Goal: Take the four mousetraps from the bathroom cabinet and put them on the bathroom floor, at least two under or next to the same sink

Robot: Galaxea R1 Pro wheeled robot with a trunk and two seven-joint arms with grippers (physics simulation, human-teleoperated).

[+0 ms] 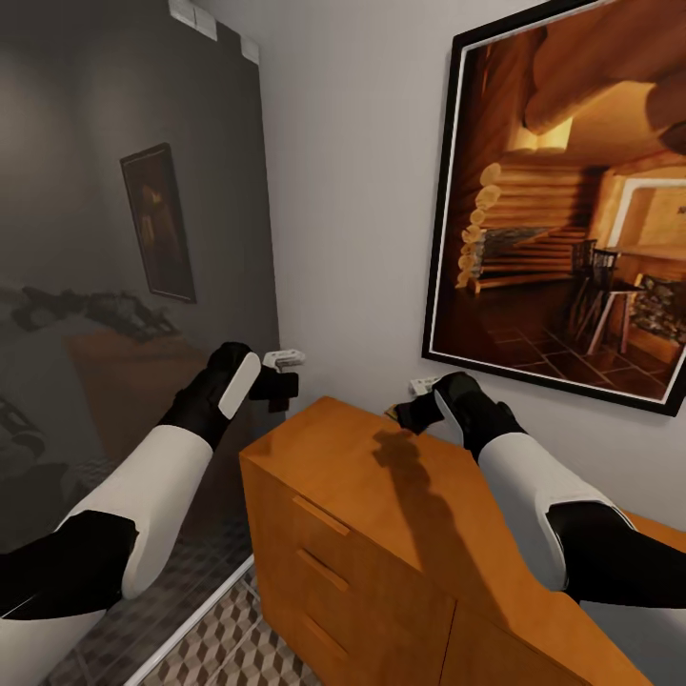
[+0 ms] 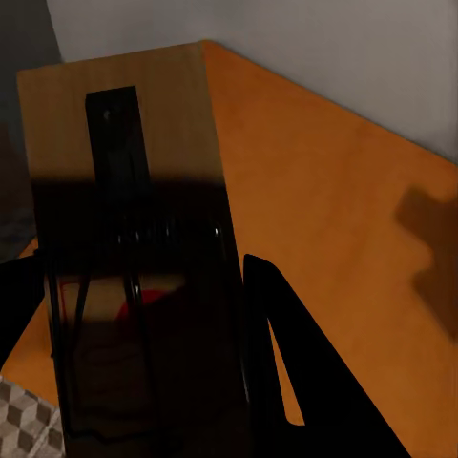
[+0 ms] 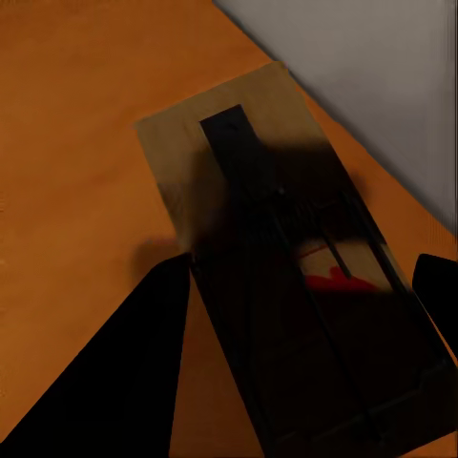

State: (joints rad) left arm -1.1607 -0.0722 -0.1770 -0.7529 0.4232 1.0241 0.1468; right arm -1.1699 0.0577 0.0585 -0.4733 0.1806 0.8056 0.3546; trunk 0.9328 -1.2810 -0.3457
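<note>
While both arms are held over the orange cabinet (image 1: 381,514), a mousetrap (image 2: 134,239) is pinched in the left claw (image 1: 276,381) at about 10 o'clock, off the cabinet's edge. Another mousetrap (image 3: 286,286) is gripped in the right claw (image 1: 414,405) at 12 o'clock, above the cabinet top.

Even, soft light fills the head view; the pale wall (image 1: 353,191) is bright, the glass panel (image 1: 114,286) dim and reflective. An arm shadow crosses the cabinet (image 1: 381,495) top. Both wrist views fall into deep black shadow toward the camera, slightly soft.
</note>
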